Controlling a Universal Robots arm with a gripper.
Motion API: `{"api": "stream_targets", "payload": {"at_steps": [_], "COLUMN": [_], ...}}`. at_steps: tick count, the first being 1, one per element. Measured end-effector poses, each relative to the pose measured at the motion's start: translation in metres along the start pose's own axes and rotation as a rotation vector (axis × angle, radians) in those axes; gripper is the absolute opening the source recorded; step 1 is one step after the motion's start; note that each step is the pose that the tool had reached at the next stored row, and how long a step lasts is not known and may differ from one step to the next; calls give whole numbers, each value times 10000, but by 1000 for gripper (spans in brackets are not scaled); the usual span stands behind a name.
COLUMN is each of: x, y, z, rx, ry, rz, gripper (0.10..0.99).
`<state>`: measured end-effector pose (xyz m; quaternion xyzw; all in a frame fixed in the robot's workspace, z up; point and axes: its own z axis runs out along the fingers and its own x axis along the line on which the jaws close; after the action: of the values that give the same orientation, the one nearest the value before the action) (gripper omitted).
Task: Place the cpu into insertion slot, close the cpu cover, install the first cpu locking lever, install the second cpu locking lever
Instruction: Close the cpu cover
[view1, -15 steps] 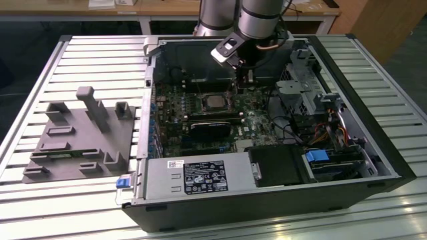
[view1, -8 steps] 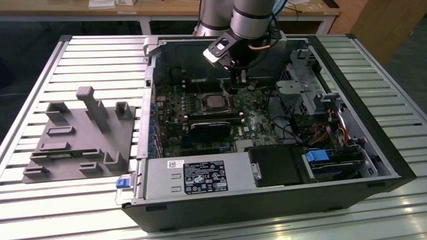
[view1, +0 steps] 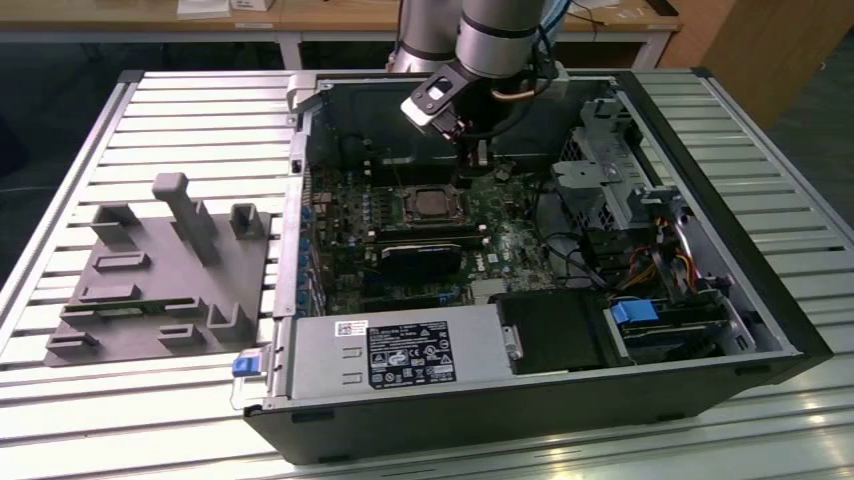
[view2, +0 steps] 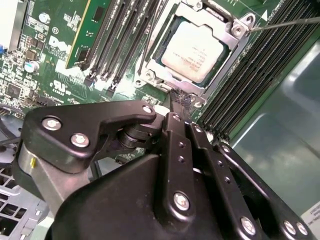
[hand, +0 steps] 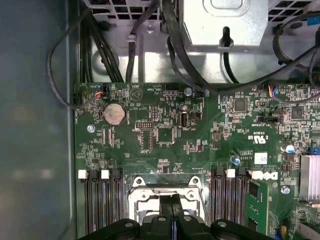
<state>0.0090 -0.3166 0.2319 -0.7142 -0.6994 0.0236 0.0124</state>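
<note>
The cpu (view2: 192, 47), with its dull silver top, lies in the insertion slot (view2: 150, 75) on the green motherboard. The cpu cover (view2: 231, 44) lies flat around it as a silver frame. A thin metal locking lever (view2: 290, 22) sticks out from one corner of the socket across the memory slots. My gripper (view2: 176, 99) is shut, and its tip is right at the socket's edge; whether it touches a lever there I cannot tell. In the exterior view the gripper (view1: 475, 170) reaches down into the open case just behind the cpu (view1: 430, 203). In the first wrist view the gripper (hand: 172, 212) covers part of the cover (hand: 150, 182).
Long black memory slots (view2: 120, 30) flank the socket on both sides. A black block (view1: 420, 262) sits in front of the socket. The drive cage (view1: 601, 170), cables and power supply (view1: 387, 355) crowd the case. A grey fixture (view1: 160, 270) stands at the exterior view's left.
</note>
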Motion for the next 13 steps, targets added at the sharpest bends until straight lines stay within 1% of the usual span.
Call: {"api": "stream_targets", "payload": {"at_steps": [3,6,9,12,13], "x": [-1,-2,-4,-4,-5], "y": [-47,-113,-181,-250,-275], "z": [6,18,32,48,51], "rx": [-53,-117,-300,-507,-552], "ry": [1,2,6,12,14], "rz": [2,2,5,8,9], "gripper": [102,102,102,102,102]}}
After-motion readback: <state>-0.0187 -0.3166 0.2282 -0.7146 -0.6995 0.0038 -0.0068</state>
